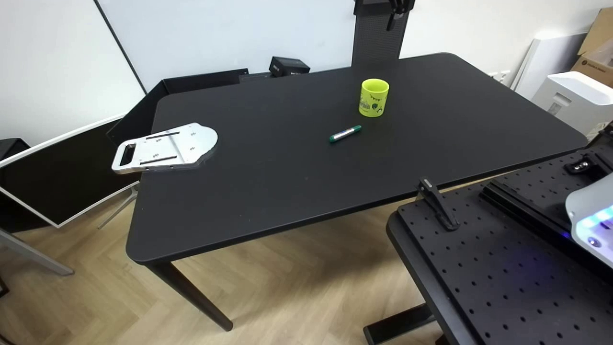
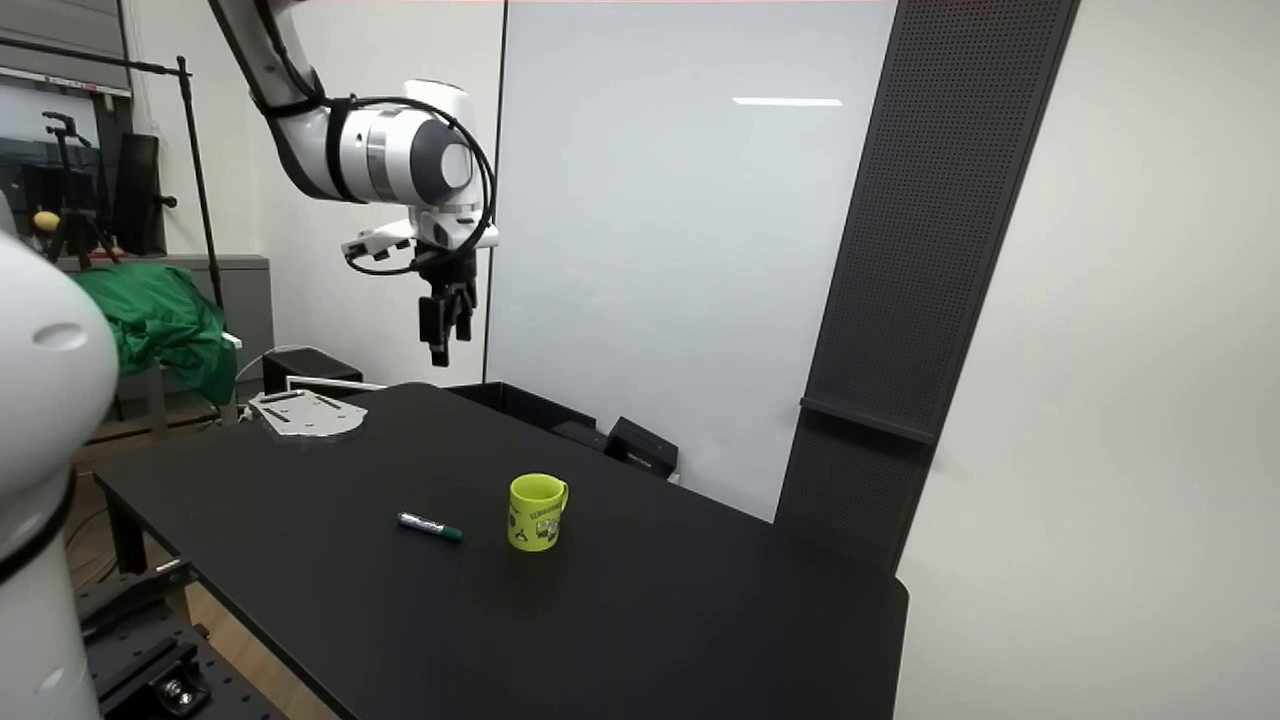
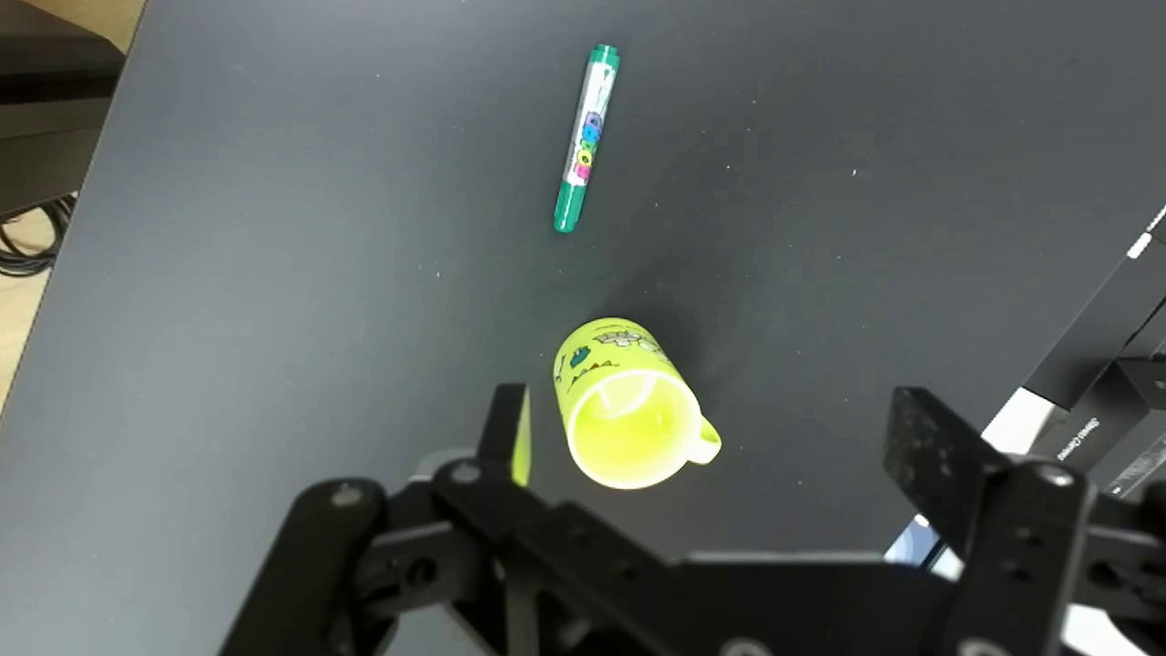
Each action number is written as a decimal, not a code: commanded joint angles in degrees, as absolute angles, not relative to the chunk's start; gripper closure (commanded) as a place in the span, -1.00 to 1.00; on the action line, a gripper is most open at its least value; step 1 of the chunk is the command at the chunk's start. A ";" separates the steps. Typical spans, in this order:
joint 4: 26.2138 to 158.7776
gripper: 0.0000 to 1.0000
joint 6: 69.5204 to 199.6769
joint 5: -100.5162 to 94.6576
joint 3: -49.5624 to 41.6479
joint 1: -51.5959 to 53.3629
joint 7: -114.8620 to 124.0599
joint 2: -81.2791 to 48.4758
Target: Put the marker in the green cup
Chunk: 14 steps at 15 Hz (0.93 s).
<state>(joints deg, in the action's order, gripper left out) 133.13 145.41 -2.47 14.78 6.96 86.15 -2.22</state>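
One marker [image 3: 586, 138] lies flat on the table [image 1: 239, 201], near the green cup [image 3: 627, 408] but not touching — presumably so the claw [image 3: 712, 410] can pinch its barrel unhindered. The cup stands upright, mouth up, which should suit a drop-in. Above, the claw holds nothing — its fingers [image 3: 943, 456] wide apart.

The place looked like a robotics lab, to judge by the jointed white-and-grey robot arm [image 2: 392, 158], the black perforated mounting plate [image 1: 503, 268] at near right in an exterior view, and the broad glossy whiteboard [image 2: 680, 220] at the far side.
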 commanded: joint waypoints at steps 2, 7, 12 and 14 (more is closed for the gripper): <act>133.12 -1.00 145.27 -2.17 13.00 8.70 85.82 -2.10; 132.54 -1.00 145.32 -2.61 12.68 8.68 86.00 -2.83; 128.58 -1.00 144.58 -5.33 10.15 8.92 89.15 -7.11; 126.52 -1.00 144.05 -5.76 9.12 9.37 89.85 -9.54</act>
<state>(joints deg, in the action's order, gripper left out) 131.16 145.40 -3.76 11.08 7.92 86.48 -5.21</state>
